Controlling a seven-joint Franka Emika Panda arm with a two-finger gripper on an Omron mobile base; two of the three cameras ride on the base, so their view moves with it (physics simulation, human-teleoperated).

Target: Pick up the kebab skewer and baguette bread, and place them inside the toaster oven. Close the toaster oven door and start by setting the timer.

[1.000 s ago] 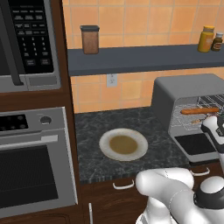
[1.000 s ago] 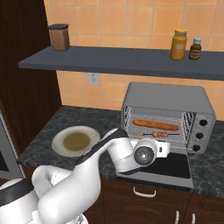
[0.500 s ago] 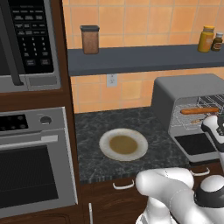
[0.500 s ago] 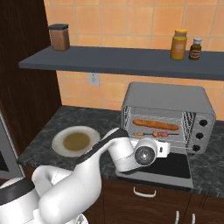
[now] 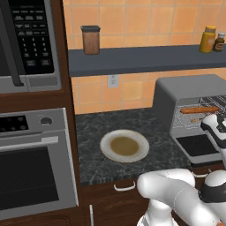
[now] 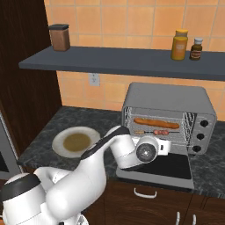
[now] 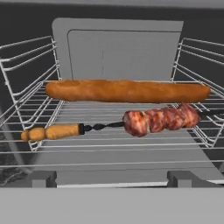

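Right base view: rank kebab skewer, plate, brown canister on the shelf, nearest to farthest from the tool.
1. kebab skewer, on the toaster oven rack just beyond the tool.
2. plate, on the counter to the robot's left.
3. brown canister, far left end of the shelf, farthest.

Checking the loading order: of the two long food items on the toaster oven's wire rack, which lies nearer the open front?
The thin kebab skewer with red-brown meat pieces lies nearer the front; the thicker orange-brown baguette bread lies behind it, toward the back wall.
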